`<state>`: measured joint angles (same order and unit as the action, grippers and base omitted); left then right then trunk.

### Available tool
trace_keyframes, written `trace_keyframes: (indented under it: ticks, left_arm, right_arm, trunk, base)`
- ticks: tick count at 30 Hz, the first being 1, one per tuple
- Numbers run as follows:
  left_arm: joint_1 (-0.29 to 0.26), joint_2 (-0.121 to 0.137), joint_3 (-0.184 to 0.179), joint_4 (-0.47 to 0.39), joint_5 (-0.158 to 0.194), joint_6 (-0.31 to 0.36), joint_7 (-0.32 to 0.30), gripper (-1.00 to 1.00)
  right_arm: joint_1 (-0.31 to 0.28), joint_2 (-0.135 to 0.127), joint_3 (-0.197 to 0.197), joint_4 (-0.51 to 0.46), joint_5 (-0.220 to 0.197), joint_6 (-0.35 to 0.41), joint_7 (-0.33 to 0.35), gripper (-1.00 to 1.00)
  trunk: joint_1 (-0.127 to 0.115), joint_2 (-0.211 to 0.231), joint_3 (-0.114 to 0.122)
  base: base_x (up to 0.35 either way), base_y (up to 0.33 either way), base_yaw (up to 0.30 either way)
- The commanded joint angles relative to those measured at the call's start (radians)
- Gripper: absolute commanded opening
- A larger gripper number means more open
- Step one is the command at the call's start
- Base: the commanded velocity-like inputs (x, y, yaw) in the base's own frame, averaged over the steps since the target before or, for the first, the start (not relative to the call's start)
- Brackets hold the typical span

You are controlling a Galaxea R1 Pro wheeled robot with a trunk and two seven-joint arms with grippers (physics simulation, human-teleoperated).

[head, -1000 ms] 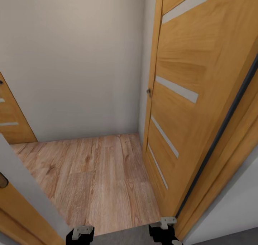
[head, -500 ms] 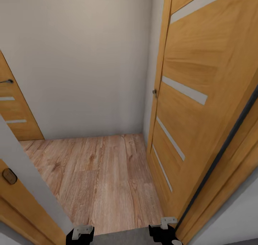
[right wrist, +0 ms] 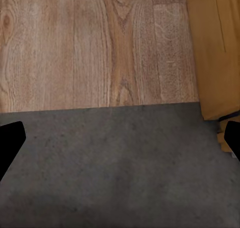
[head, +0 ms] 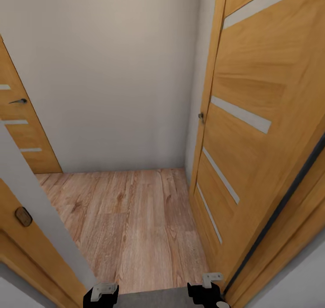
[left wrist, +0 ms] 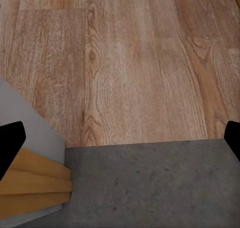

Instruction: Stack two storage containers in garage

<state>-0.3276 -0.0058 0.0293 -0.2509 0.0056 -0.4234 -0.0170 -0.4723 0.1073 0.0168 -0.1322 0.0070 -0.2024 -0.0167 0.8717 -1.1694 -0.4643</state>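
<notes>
- Grey rough concrete floor (left wrist: 150, 188) sits right under the robot, and it meets the light wood-plank floor (head: 131, 218) in a straight seam across the doorway.
- We're at a threshold: the open honey-coloured wooden door with pale inset strips (head: 253, 118) stands swung against the right side, and a second matching wooden door with a dark handle (head: 20, 127) shows at the far left, shut as far as I can see.
- Ahead there's just a plain cream wall (head: 113, 73) closing off a small stretch of plank flooring.
- Left tool (left wrist: 120, 143): its two dark fingertips sit at opposite edges of the wrist view, wide apart, nothing between them but bare floor.
- Right tool (right wrist: 120, 140): same story, fingertips spread wide, gap empty, looking down on the concrete-to-wood seam with the door's lower edge beside it.
- In the head view both arms are tucked low at the bottom edge, carrying nothing.
- The two orange-red storage bins aren't visible from here, so I can't say where they stand.
- My read on progress: the robot is in transit with free arms, at a grey-to-wood boundary that could be the garage side of the house.
- Whether any bin is already delivered can't be judged; fetching, carrying and stacking may all remain.
</notes>
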Motion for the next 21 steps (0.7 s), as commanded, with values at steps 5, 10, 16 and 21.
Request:
trace_keyframes:
  ticks: [5, 10, 16, 21]
  left_arm:
    - [-0.001, 0.0, 0.003, 0.001, 0.001, -0.003, -0.002, 1.0]
    - [-0.001, 0.0, 0.003, 0.001, 0.001, -0.003, -0.002, 1.0]
    - [-0.001, 0.0, 0.003, 0.001, 0.001, -0.003, -0.002, 1.0]
    - [-0.001, 0.0, 0.002, 0.001, 0.001, -0.003, -0.002, 1.0]
  right_arm:
    - [-0.001, 0.0, 0.002, 0.001, 0.001, -0.003, -0.002, 1.0]
    - [-0.001, 0.0, 0.002, 0.001, 0.001, -0.003, -0.002, 1.0]
    - [-0.001, 0.0, 0.002, 0.001, 0.001, -0.003, -0.002, 1.0]
    - [0.0, 0.0, 0.002, 0.0, 0.001, -0.003, -0.002, 1.0]
  trunk:
    - [0.0, -0.001, -0.001]
    - [0.0, -0.001, -0.001]
    - [0.0, -0.001, -0.001]
    - [0.0, -0.001, -0.001]
  base:
    - [0.0, 0.0, 0.152]
    - [0.001, -0.001, 0.084]
    - [0.078, -0.058, 0.014]
    - [0.152, -0.109, 0.003]
